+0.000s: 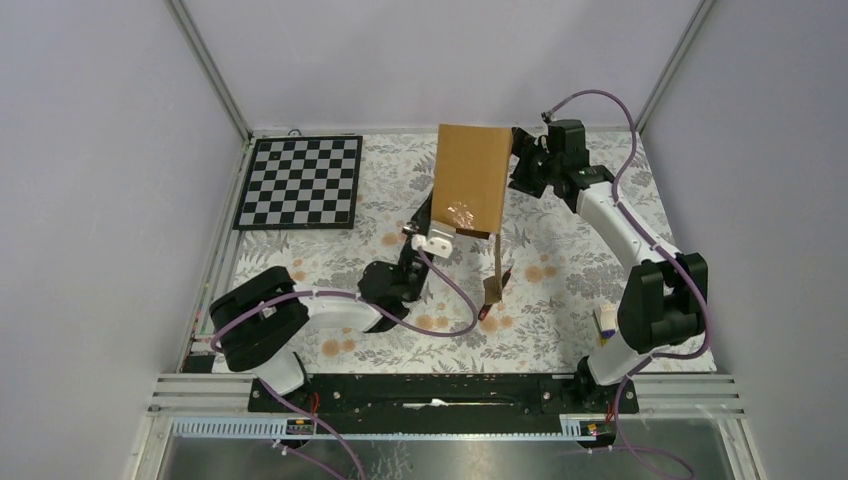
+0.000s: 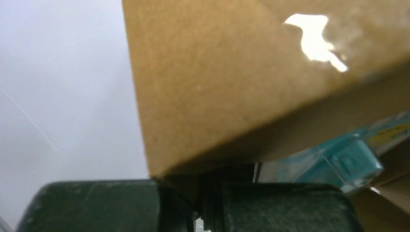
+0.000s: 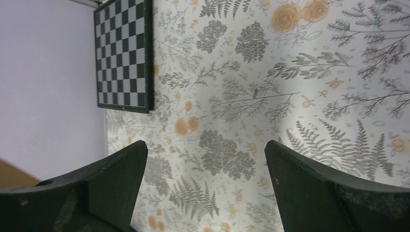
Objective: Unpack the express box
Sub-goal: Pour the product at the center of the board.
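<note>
Pressed together, the left pincer [image 2: 205, 195] pinched a thin cardboard edge of the express box [image 2: 217, 82]. Its 2 dark fingers [image 2: 280, 208] filled the bottom of the left wrist view. Just above them rose a plain brown wall of the box, with a bright glossy patch [image 2: 314, 41] near its top. Under that wall's lower edge a teal packet [image 2: 345, 162] showed inside the carton, blurred.

From the top camera, the left arm [image 1: 330, 312] reached from its base at the near left toward the table's middle and met the box at its near edge. A narrow brown strip [image 1: 496, 262] hung from that edge on the right side. Below its end a small reddish thing [image 1: 486, 311] lay on the floral cloth [image 1: 560, 300], too small to make out. The box itself was over the far middle of the table, one broad brown face turned up toward the camera. Whether its far end touched the cloth could not be told.

Farther back, the right pincer [image 3: 205, 169] was just beside the box's far right corner. Its 2 fingers [image 3: 111, 179] were spread wide, with only cloth showing between them. A sliver of brown showed at the lower left of the right wrist view. At the far left corner of the table lay 1 black and white checkerboard [image 1: 300, 182], flat and well apart from the box.
</note>
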You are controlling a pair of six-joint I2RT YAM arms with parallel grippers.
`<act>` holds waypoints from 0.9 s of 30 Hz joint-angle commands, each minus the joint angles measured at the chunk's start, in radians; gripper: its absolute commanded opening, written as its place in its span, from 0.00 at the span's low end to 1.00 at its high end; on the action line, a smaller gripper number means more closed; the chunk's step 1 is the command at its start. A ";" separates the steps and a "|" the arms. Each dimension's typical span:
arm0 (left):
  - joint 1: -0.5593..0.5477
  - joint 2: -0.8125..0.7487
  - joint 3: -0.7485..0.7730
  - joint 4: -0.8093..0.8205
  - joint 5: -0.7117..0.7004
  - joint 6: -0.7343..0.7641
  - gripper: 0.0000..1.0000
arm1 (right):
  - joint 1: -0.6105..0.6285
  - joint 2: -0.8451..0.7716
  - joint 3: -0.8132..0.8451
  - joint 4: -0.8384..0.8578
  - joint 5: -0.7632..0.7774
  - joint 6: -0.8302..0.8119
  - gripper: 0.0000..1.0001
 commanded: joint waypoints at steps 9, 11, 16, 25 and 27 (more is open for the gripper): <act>-0.072 0.121 0.005 0.078 -0.022 0.581 0.00 | 0.058 0.111 0.323 0.099 -0.216 -0.160 0.99; -0.042 0.138 0.047 0.076 -0.005 0.581 0.00 | 0.111 0.135 0.434 0.012 -0.163 -0.225 1.00; 0.077 0.161 0.129 0.084 -0.023 0.550 0.00 | 0.118 0.158 0.527 -0.149 0.060 -0.263 1.00; 0.183 0.115 0.251 0.086 -0.054 0.505 0.00 | 0.047 -0.176 0.152 -0.052 0.247 -0.153 1.00; 0.212 0.155 0.284 0.094 -0.085 0.484 0.00 | 0.051 -0.248 0.064 -0.032 0.171 -0.122 1.00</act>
